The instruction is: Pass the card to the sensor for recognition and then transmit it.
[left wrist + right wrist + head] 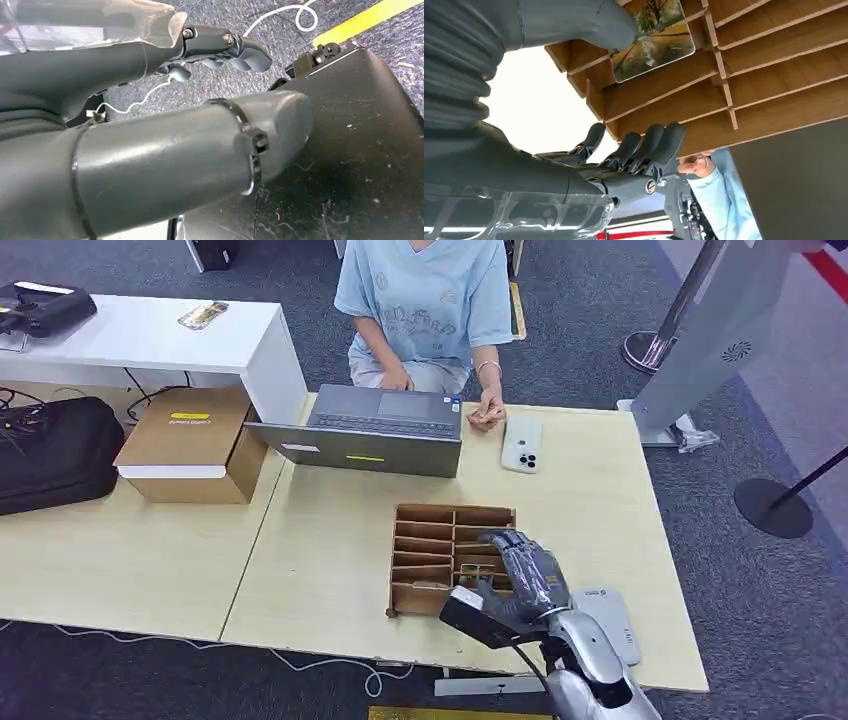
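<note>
We see the R hand (520, 575) over the near-right part of the wooden slotted rack (420, 540) on the table (300, 570), fingers (659, 145) spread apart and holding nothing. The card (651, 42), w/ a printed autumn road scene, sits in a rack slot, tilted; the thumb (589, 22) tip is at its edge, can't tell if touching. The grey sensor (610, 625) lies on the table just beside the rack, partly behind the R arm. L hand (165, 145) hangs above carpet and a dark case, fingers slack, nothing in it. Across the table a person (425, 310) sits at a laptop (375, 430), phone (522, 443) next to it.
</note>
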You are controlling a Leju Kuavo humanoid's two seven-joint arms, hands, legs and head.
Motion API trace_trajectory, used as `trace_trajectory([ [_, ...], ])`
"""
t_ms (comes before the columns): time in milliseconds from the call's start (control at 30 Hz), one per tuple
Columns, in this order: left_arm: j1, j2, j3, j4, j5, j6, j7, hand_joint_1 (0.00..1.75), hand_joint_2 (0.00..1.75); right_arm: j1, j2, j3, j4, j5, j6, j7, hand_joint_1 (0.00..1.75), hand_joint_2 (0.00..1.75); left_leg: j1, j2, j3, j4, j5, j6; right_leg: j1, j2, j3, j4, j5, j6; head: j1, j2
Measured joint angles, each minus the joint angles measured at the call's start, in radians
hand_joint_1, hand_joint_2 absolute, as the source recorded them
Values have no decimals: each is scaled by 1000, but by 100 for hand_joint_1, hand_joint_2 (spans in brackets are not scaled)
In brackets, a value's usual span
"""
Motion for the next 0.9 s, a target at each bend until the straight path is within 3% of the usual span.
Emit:
trace_trajectory([
  [900,0,2,-1,0,-1,0,-10,0,0,1,0,12,5,6,16,20,65,175,0,0,0,0,0,0,0,0,0,0,0,0,0,0],
])
